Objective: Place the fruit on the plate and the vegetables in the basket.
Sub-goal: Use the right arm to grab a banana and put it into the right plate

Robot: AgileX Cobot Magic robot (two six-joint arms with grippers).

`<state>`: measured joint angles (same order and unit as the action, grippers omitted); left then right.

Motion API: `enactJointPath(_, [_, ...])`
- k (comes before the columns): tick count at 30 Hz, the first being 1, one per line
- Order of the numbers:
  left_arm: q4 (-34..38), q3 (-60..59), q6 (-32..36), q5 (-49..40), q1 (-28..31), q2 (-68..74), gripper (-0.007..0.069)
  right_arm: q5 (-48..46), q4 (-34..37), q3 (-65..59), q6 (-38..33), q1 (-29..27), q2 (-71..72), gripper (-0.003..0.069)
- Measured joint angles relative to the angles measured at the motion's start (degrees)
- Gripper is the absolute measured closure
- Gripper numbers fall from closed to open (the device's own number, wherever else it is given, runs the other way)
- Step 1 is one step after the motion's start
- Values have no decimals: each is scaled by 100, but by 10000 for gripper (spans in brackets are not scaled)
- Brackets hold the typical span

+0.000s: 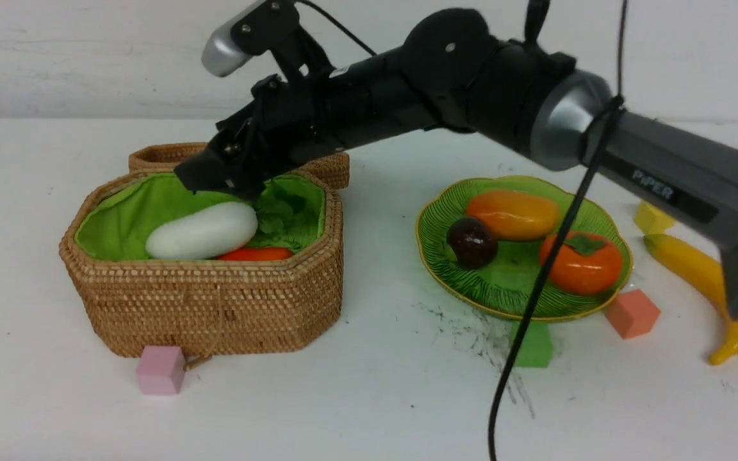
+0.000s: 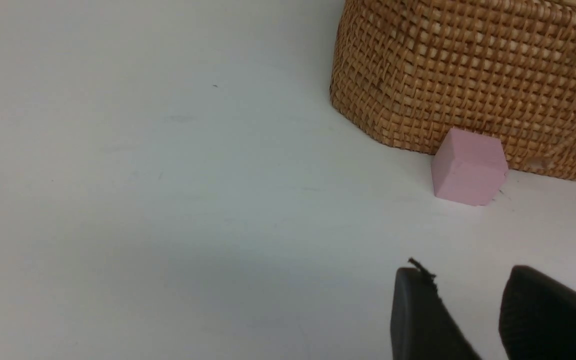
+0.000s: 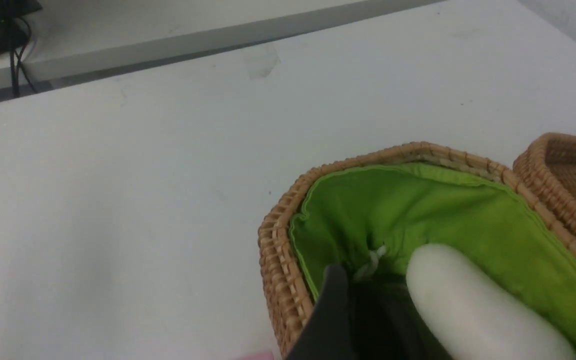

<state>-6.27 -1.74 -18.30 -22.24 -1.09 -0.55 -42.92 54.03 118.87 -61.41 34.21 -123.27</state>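
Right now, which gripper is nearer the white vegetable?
Right. The right gripper hangs open just above the white vegetable in the basket; the left gripper is outside, near the pink cube.

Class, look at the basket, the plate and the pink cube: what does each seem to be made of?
Basket: woven wicker, matte, its rows of weave showing, with a green cloth lining. Plate: glossy, ribbed, gold-rimmed, probably glazed ceramic, perhaps plastic. Pink cube: matte and smooth, likely foam or painted wood; uncertain.
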Motion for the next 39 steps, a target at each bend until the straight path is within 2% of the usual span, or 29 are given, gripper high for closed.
enactJointPath(5, [0, 0, 0, 0, 0, 0, 386, -1394, -1804, 0, 1238, -568, 856, 32])
enactJointPath(8, [0, 0, 0, 0, 0, 0, 386, -1917, -2882, 0, 2283, -1032, 1333, 38])
enactJointPath(9, [0, 0, 0, 0, 0, 0, 386, -2084, -3452, -54, 3032, -1260, 1589, 43])
enactJointPath(14, [0, 0, 0, 0, 0, 0, 386, -2201, -4970, -811, 5433, -2235, 2348, 61])
enactJointPath(16, [0, 0, 0, 0, 0, 0, 386, -2220, -5475, -1301, 6008, -2778, 2498, 64])
enactJointPath(18, [0, 0, 0, 0, 0, 0, 386, -2130, -5683, -1838, 6233, -3426, 2458, 67])
enactJointPath(21, [0, 0, 0, 0, 0, 0, 386, -1800, -5441, -2529, 6141, -4132, 2243, 67])
enactJointPath(23, [0, 0, 0, 0, 0, 0, 386, -1488, -4961, -2930, 5620, -4564, 1965, 67])
enactJointPath(25, [0, 0, 0, 0, 0, 0, 386, -1258, -4536, -3090, 4901, -4761, 1701, 67])
enactJointPath(27, [0, 0, 0, 0, 0, 0, 386, -1050, -4251, -3119, 4092, -4813, 1398, 67])
enactJointPath(28, [0, 0, 0, 0, 0, 0, 386, -1050, -4251, -3119, 4092, -4813, 1398, 67])
enactJointPath(29, [0, 0, 0, 0, 0, 0, 386, -912, -4184, -3119, 3753, -4813, 1230, 67])
enactJointPath(32, [0, 0, 0, 0, 0, 0, 386, -565, -4109, -3119, 3338, -4813, 861, 67])
enactJointPath(35, [0, 0, 0, 0, 0, 0, 386, -311, -4109, -3119, 3232, -4813, 524, 74])
enactJointPath(38, [0, 0, 0, 0, 0, 0, 386, -305, -4127, -3119, 3127, -4813, 257, 123])
enactJointPath(39, [0, 0, 0, 0, 0, 0, 386, -334, -4115, -3086, 3062, -4813, 242, 194])
